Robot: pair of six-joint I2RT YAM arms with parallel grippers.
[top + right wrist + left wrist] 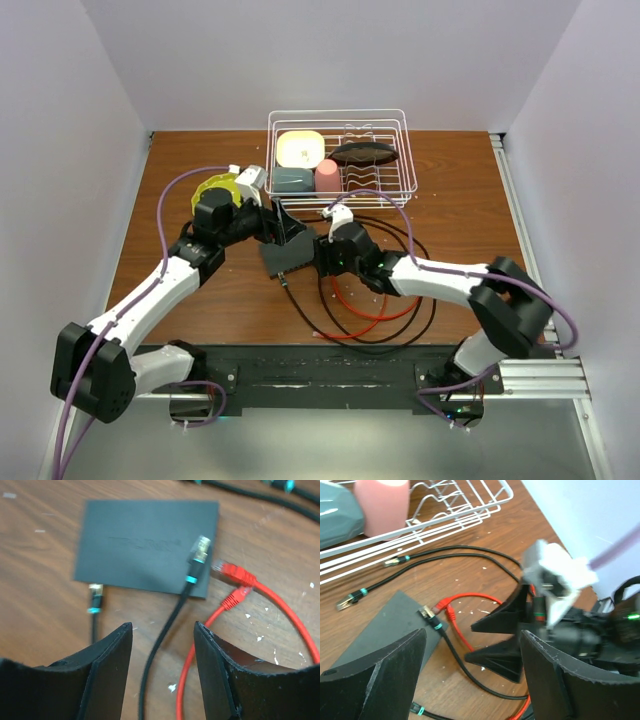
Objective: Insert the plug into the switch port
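The switch point(145, 545) is a flat matte-black box lying on the wooden table, also seen in the top view point(283, 260); its sockets do not show. A black cable's metal plug point(200, 546) with a teal boot rests on top of the switch's right corner point(426, 613). My right gripper point(162, 630) is open, and that cable runs loose between its fingers. A second black plug point(95, 596) lies at the switch's near edge. My left gripper point(474, 640) is open above the switch's far side and holds nothing.
Two red plugs point(232, 575) on a red cable point(370, 305) lie just right of the switch. More black cables loop across the table point(455, 555). A white wire rack point(400, 120) with a pink cup point(382, 502) and dishes stands behind.
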